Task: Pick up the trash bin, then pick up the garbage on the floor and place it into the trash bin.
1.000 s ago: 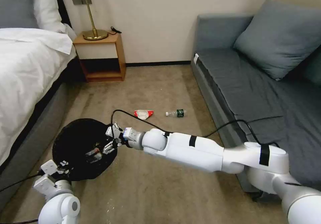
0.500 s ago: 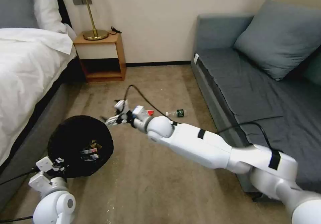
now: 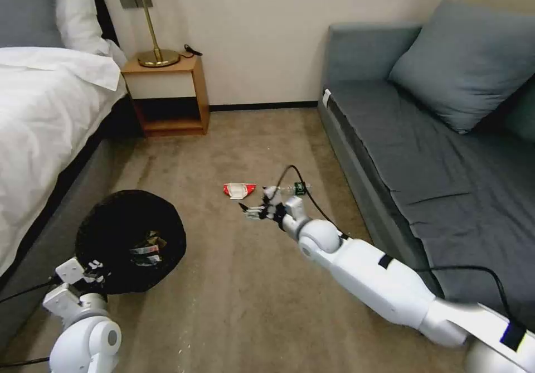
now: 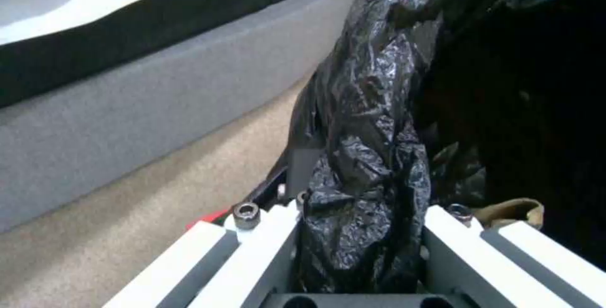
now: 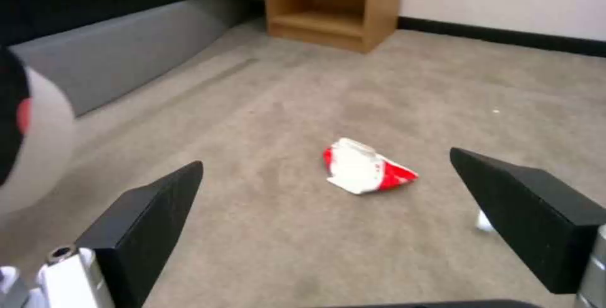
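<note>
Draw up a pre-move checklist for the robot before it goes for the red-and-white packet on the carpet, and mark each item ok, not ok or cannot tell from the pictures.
1. Right gripper open and empty: ok, fingers spread wide.
2. Red-and-white packet lined up between the fingers: ok in the right wrist view; it lies on the carpet ahead, untouched.
3. Packet free of other litter: ok; the bottle lies apart, beside it.
4. Left gripper holding the trash bin: ok, fingers clamp the black bag at the rim.
5. Bin mouth open to receive: ok, litter shows inside.
6. Grip on bin firm enough: cannot tell.
</note>
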Robot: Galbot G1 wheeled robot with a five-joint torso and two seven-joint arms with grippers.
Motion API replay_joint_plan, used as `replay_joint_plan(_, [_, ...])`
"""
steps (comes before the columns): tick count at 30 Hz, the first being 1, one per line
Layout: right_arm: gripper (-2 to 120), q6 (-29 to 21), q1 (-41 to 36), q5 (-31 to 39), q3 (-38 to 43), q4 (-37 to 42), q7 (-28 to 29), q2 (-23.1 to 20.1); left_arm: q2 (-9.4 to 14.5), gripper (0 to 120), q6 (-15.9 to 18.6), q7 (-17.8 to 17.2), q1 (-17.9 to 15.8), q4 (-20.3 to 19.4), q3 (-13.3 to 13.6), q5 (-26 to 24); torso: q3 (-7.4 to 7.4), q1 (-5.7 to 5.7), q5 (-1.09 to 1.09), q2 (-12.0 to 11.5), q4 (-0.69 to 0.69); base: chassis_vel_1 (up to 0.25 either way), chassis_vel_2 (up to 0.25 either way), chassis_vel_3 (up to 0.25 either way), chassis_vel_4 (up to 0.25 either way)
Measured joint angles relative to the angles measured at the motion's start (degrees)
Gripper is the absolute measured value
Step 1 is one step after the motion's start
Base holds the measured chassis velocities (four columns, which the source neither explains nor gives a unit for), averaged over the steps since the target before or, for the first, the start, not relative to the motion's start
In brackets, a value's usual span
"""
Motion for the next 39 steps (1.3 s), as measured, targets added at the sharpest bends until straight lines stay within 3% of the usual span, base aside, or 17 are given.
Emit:
replay_joint_plan(19, [100, 3.7, -3.5, -4.0, 4.0, -2.9, -2.4, 1.5, 1.3, 1, -1.0, 0.2, 0.9, 0.3, 0.2, 0.5, 0.00, 0.00, -0.01, 0.0, 0.00, -0.010, 0.009, 0.010, -0.007])
replay_joint_plan(39, [100, 4.8, -2.1, -4.9, 3.3, -5.2, -3.2, 3.1, 1.5, 1, -1.6, 0.2, 0.5, 1.5, 0.2, 0.5, 0.00, 0.00, -0.01, 0.0, 0.01, -0.092, 0.098, 0.093, -0.101])
